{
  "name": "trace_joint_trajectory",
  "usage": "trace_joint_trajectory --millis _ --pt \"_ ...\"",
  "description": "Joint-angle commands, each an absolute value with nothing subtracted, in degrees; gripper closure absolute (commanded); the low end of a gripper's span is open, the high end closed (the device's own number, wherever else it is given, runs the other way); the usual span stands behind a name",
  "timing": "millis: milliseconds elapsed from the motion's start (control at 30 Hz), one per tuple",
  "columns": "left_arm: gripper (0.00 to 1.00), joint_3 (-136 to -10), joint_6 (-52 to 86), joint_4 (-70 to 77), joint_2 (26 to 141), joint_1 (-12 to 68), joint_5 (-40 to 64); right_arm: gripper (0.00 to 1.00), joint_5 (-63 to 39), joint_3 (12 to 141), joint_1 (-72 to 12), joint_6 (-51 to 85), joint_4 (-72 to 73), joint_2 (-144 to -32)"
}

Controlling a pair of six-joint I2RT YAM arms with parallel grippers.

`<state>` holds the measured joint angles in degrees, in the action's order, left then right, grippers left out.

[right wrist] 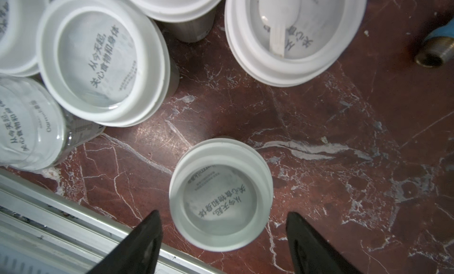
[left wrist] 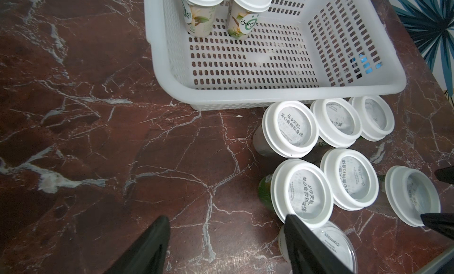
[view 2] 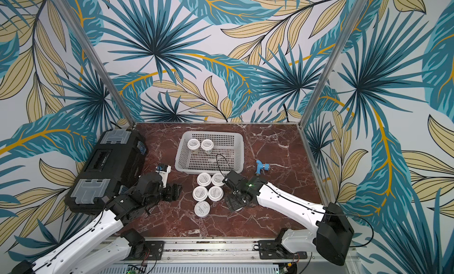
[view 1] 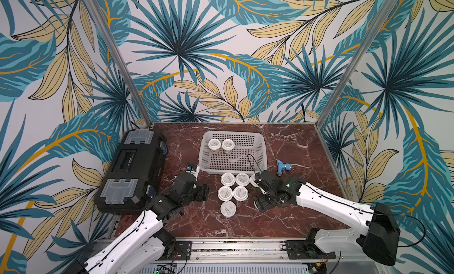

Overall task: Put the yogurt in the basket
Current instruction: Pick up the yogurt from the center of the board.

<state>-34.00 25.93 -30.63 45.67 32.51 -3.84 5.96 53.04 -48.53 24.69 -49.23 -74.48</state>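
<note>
- The basket (view 1: pixel 260 149) sits toward the back of the counter (view 1: pixel 294 142). Two yogurts (view 1: pixel 214 143) stand upright side by side in its far left corner.
- Six more yogurts stand lid-up in a tight cluster (view 1: pixel 240 193) on the counter, just in front of the basket's near rim. They form a row of three, a row of two, and one nearest the robot.
- A lone yogurt (right wrist: pixel 221 194) stands apart on the right of that cluster.
- The right tool (right wrist: pixel 223 212) hangs over this lone yogurt. Its fingers are spread either side of the lid, with a gap on both sides, so it grips nothing.
- The left tool (left wrist: pixel 227 216) is also spread wide, over bare counter just left of the cluster, with nothing between its fingers.
- A black toolbox (view 1: pixel 132 172) lies at the counter's left edge.
- A small blue fitting (view 1: pixel 282 166) lies right of the basket.
</note>
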Motion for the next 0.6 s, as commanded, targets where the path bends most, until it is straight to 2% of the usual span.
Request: trace_joint_trajectory --millis 0,167,567 --pt "0.22 -33.42 25.05 -29.36 45.85 32.1 -4.24 0.17 5.67 52.63 -48.87 25.05 -50.1 -76.13" --pt "0.22 -33.31 25.03 -29.51 45.74 32.08 -4.21 0.18 6.15 52.63 -48.86 24.95 -49.71 -77.34" --pt "0.22 -32.43 24.96 -29.6 45.04 32.11 -4.57 0.27 5.49 52.56 -48.86 25.23 -48.57 -77.71"
